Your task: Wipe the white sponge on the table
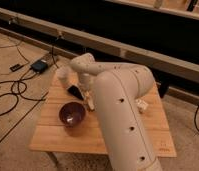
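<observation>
The table (58,137) is a small low one with a light wooden plank top. My arm rises from the lower right, bends above the table's back edge and reaches down. The gripper (88,103) sits low over the planks just right of a dark purple bowl (72,114), and it is shut. A small pale bit shows at its tip, but I cannot tell whether that is the white sponge. The arm hides the table's middle, and I can pick out no sponge elsewhere.
A white cup (62,75) stands at the table's back left, with a flat black object (74,91) next to it. A small white item (141,105) lies right of the arm. Cables and a small box (39,66) are on the floor to the left.
</observation>
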`<state>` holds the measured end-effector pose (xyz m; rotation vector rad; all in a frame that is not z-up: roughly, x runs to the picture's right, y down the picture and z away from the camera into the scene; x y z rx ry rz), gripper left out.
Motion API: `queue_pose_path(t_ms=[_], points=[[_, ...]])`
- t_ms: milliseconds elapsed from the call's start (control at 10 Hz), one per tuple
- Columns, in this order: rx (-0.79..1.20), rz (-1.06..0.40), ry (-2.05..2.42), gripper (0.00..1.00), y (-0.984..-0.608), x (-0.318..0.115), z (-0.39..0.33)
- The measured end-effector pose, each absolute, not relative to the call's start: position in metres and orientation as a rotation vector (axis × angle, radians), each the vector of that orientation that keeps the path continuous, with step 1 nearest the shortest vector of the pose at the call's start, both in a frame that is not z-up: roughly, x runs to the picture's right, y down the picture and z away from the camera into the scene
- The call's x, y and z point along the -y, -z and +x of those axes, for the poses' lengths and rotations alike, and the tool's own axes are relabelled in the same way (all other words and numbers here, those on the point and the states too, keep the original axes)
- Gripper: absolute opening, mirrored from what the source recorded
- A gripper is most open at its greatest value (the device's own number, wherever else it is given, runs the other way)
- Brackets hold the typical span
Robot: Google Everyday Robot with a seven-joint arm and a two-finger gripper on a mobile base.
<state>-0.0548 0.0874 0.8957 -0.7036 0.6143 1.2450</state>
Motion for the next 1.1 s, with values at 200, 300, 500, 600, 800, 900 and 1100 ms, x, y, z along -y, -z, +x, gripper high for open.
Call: queue_pose_path(t_ms=[200, 300, 500, 600, 800, 900, 1100], points=[[-0.686, -0.719, -1.264, 0.09, -0.885, -0.114, -0.029], [-0.728, -0.722, -1.291, 0.09, -0.882, -0.128, -0.01], [-0.791, -0.701, -1.36, 0.09, -0.885, -0.136, 0.026], [-0.807, -0.682, -1.394, 0.09, -0.888, -0.133, 0.04], [-0.831, -0.619, -1.477, 0.09, -0.896, -0.114, 0.078], [-0.834, -0.597, -1.502, 0.09, -0.9, -0.106, 0.089], [-0.827, -0.56, -1.538, 0.09, -0.916, -0.091, 0.104]])
